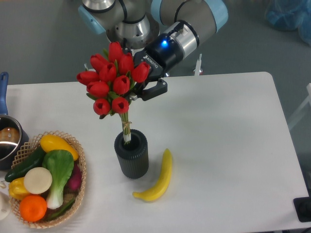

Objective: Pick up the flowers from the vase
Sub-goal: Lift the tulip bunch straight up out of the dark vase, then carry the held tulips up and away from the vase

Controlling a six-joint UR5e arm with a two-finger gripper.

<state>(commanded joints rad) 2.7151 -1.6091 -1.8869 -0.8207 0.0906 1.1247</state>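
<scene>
The flowers, a bunch of red tulip buds with green leaves, stand upright over the vase, a short dark ribbed cylinder near the table's middle. Their thin stems run down to a pale tied end that sits just at the vase's round mouth. My gripper reaches in from behind and to the right, at the height of the lower buds. One dark finger shows to the right of the bunch; the other is hidden behind the buds. The jaws look closed on the bunch just under the buds.
A yellow banana lies just to the right of the vase. A wicker basket of vegetables and fruit sits at the front left. A steel pot with a blue handle is at the left edge.
</scene>
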